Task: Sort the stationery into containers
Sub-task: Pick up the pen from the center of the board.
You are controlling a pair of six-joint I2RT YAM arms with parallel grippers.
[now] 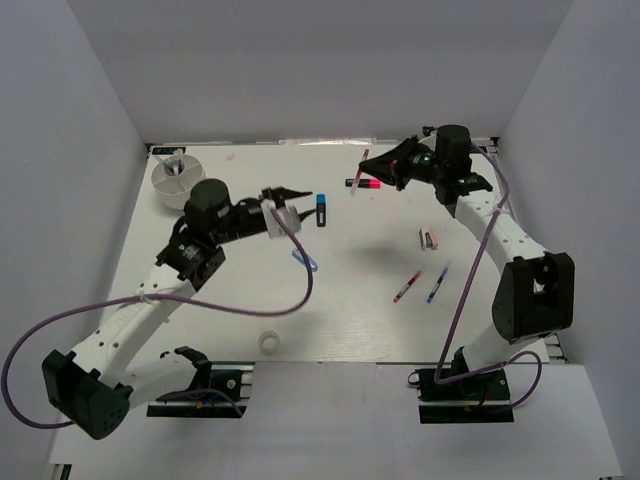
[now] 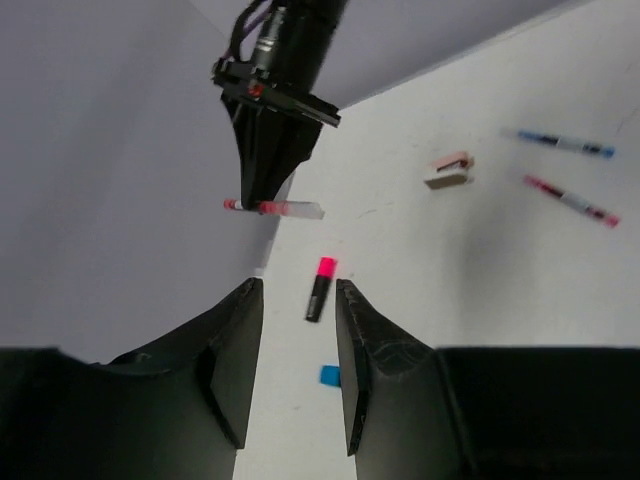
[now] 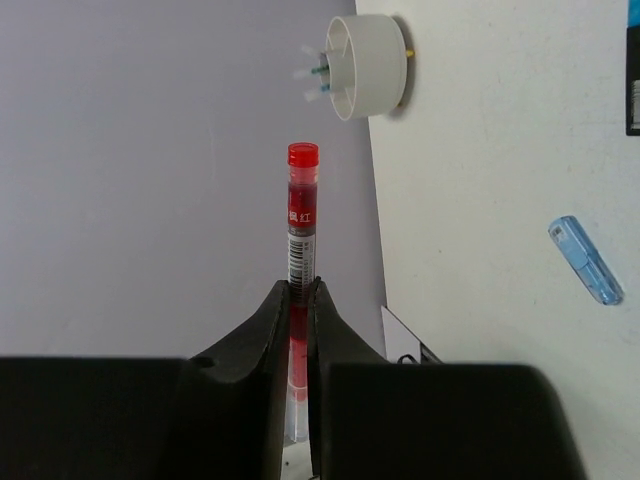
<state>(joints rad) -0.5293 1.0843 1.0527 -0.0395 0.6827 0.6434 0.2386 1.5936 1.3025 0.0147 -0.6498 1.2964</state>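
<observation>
My right gripper [image 1: 375, 168] is shut on a thin red pen [image 1: 364, 157] and holds it above the far middle of the table; the pen [image 3: 302, 215] sticks out past the gripper [image 3: 300, 287]. A pink-ended black marker [image 1: 364, 183] lies just below it. My left gripper [image 1: 300, 194] is open and empty, pointing right, next to a blue-ended marker [image 1: 321, 209]. In the left wrist view the gripper [image 2: 298, 288] frames the pink marker [image 2: 320, 290]. The white tub [image 1: 178, 178] stands far left with pens in it and also shows in the right wrist view [image 3: 367, 66].
A translucent blue tube [image 1: 305, 261] lies mid-table. A red pen [image 1: 407, 287], a blue pen [image 1: 437, 284] and a small pink-white block [image 1: 430, 239] lie at the right. A white tape ring [image 1: 269, 342] sits near the front edge. White walls enclose the table.
</observation>
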